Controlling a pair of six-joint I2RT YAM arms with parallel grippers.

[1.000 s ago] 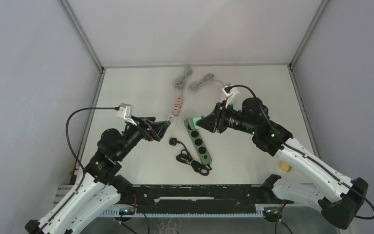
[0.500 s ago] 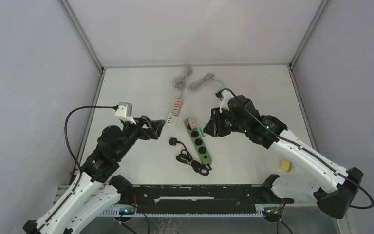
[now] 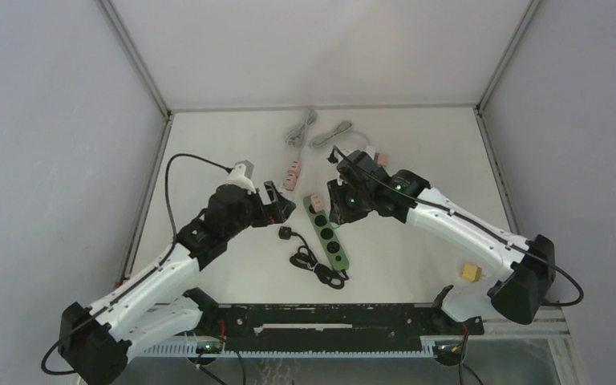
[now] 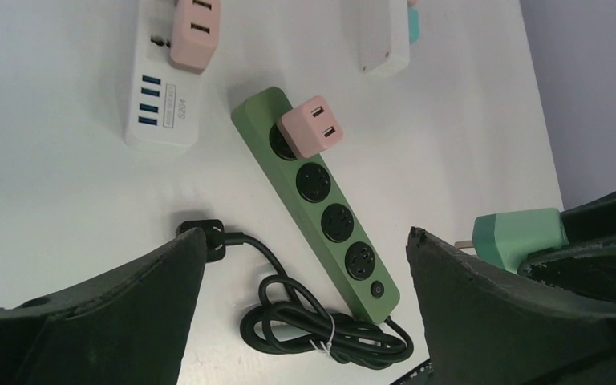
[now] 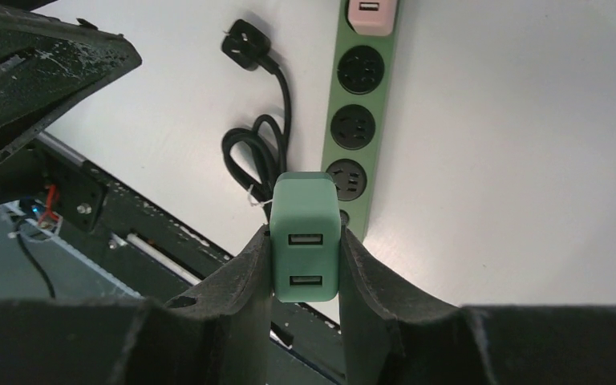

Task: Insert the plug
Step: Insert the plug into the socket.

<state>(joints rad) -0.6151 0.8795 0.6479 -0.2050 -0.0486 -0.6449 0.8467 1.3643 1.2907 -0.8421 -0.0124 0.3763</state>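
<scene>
the green plug (image 5: pixel 305 200) is pinched in the right gripper (image 5: pixel 305 237), near the green power strip (image 5: pixel 366 96) on the table, whose end socket holds a pink plug (image 5: pixel 371 12). the left gripper (image 3: pixel 279 205) stands spread wide, holding nothing.

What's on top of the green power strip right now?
A pink adapter sits in the end socket of the green power strip, away from the cord. The other three sockets are bare. The socket beneath the adapter is hidden.
</scene>
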